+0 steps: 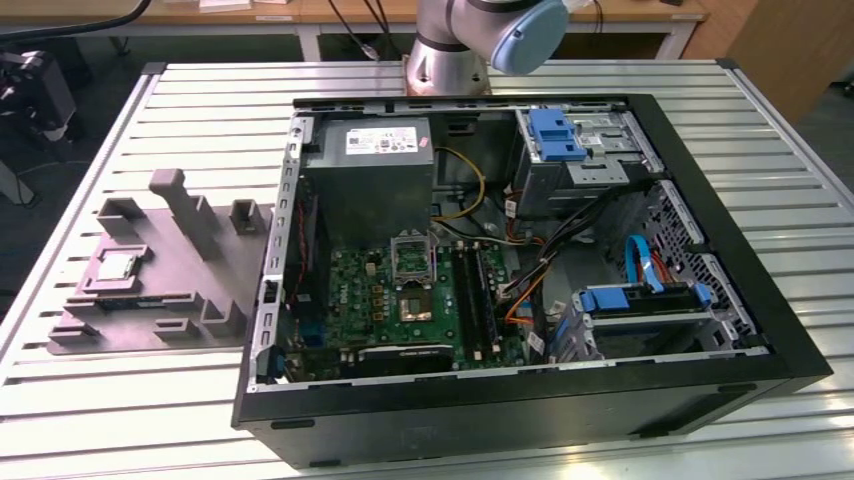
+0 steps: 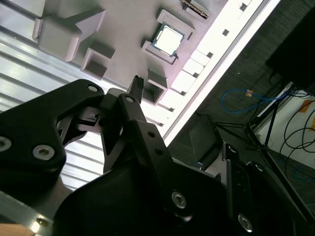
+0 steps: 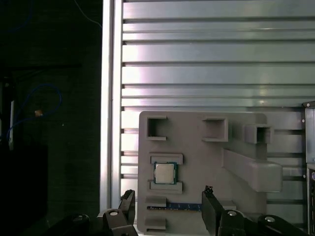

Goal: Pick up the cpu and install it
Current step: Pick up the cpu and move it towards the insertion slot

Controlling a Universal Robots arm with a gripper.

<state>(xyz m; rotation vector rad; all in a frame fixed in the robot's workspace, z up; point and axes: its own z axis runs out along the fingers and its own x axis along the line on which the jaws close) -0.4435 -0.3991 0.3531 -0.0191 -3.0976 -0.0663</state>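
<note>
The fingers [image 3: 211, 212] hang spread and empty, apart from the cpu [image 3: 164, 173], which lies flat in its recess on the grey fixture [image 3: 206, 162] on the tabletop [image 3: 197, 73]; coming down off-centre, they could likely strike the recess walls or skew the chip.

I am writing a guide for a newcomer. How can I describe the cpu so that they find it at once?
Beside the open computer case, on the exterior view's left, stands a grey plastic fixture. The cpu lies flat in one of its pockets. It alone is a small silver square with a dark rim; the pockets around it are plain grey.
</note>
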